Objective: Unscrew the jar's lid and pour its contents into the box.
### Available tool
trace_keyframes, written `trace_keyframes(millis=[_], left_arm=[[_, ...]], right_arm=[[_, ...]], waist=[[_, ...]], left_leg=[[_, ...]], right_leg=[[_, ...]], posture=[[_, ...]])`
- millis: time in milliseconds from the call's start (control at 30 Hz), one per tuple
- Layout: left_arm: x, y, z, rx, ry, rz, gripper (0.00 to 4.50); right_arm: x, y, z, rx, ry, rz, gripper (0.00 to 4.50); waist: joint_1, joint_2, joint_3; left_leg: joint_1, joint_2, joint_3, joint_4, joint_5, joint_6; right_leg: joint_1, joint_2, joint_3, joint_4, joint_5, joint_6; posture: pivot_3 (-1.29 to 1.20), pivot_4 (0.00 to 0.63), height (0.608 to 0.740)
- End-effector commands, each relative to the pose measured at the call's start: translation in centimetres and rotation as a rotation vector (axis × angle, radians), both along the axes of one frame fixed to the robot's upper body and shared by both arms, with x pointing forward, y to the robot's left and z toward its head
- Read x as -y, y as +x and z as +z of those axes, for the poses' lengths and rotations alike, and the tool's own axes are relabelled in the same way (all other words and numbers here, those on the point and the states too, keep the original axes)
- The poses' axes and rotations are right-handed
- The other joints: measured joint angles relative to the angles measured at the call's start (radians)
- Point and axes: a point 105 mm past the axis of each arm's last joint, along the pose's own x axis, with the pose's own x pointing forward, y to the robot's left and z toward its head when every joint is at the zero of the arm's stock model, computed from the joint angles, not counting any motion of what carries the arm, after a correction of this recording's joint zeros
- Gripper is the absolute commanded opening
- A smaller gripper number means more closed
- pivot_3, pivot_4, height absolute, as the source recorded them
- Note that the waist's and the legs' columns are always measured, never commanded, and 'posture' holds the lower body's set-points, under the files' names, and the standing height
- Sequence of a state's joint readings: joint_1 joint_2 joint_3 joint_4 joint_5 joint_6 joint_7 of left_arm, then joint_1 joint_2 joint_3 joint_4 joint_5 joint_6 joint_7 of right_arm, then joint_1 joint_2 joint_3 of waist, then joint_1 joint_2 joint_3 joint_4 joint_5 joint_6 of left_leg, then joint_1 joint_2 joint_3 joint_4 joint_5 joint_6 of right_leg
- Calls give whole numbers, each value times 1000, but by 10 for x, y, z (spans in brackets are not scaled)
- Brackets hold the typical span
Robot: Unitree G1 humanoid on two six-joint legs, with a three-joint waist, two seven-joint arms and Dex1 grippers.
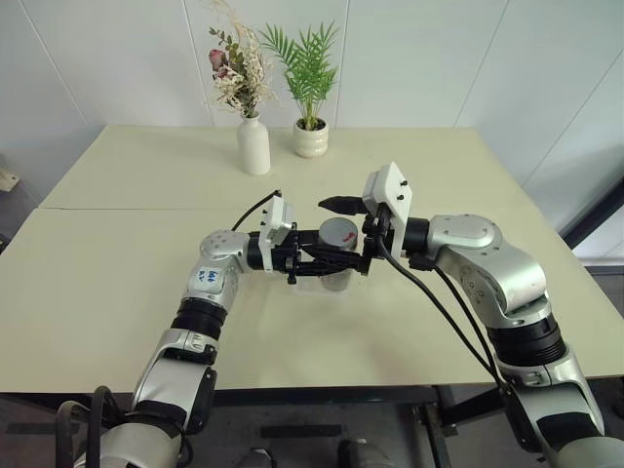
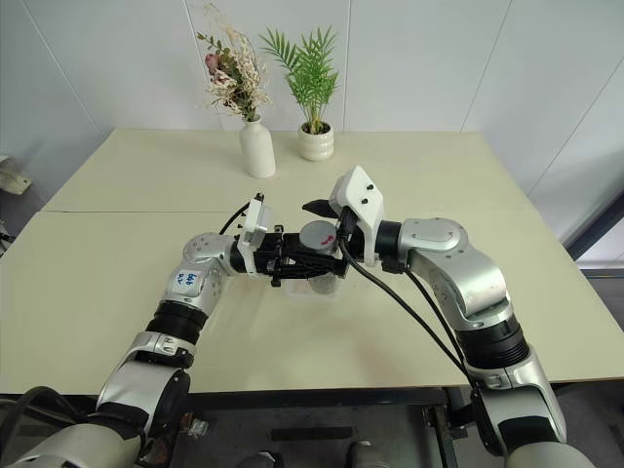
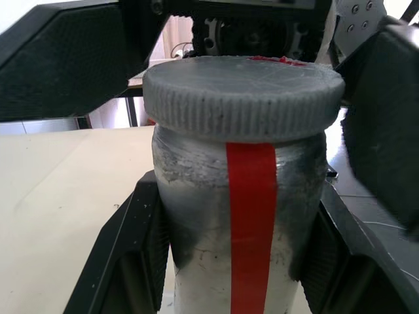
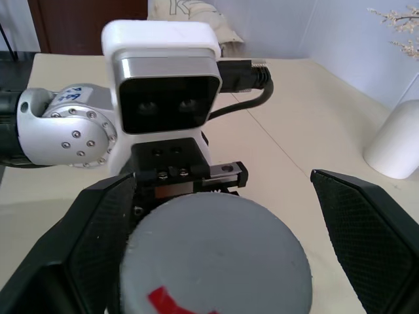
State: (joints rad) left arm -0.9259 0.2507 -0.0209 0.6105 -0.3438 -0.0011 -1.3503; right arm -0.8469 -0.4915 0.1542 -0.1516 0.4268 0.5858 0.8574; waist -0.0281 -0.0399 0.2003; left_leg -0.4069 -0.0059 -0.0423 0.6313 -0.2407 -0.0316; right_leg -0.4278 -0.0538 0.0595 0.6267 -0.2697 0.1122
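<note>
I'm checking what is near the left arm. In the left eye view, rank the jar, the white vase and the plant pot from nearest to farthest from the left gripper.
1. Jar: clamped in the left gripper, above the box.
2. White vase: behind, at the table's far side.
3. Plant pot: just right of the vase, about as far; too close to call against it.

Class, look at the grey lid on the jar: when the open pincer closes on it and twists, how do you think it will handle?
The lid looks rigid, so it probably won't flex. Its ribbed rim should give the right pincer purchase rather than slip. It is wider than the jar, so the pads would likely meet the rim, not the body. With the left pincer clamping the jar, the jar seems unlikely to turn along.
</note>
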Motion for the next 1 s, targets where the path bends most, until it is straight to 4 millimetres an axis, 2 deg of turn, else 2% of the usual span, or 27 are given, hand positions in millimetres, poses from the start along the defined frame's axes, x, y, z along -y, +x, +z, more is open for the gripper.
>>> trace_keyframes(millis=[33,233,467,733,1000], left_arm=[[3,-2,12,54,-5,-20,2148],[2,-3,8,44,-4,-21,2148],[0,-3,7,44,-3,-17,2148],[-4,-3,7,45,1,-8,2148],[-5,-3,5,42,5,-8,2148]], right_arm=[[-3,-2,17,71,22,18,4483],[3,1,20,81,19,1,4483],[20,1,20,86,4,-56,4483],[44,-5,19,87,-25,-131,4483],[58,-15,18,79,-36,-176,4483]], waist=[[0,0,0],[0,0,0],[1,0,0],[0,0,0],[1,0,0]], left_leg=[[0,0,0,0,0,0],[0,0,0,0,0,0],[0,0,0,0,0,0],[0,0,0,0,0,0],[0,0,0,0,0,0]], right_leg=[[0,0,0,0,0,0],[0,0,0,0,0,0],[0,0,0,0,0,0],[0,0,0,0,0,0],[0,0,0,0,0,0]], posture=[[0,150,740],[0,150,740],[0,150,740],[0,150,740],[0,150,740]])
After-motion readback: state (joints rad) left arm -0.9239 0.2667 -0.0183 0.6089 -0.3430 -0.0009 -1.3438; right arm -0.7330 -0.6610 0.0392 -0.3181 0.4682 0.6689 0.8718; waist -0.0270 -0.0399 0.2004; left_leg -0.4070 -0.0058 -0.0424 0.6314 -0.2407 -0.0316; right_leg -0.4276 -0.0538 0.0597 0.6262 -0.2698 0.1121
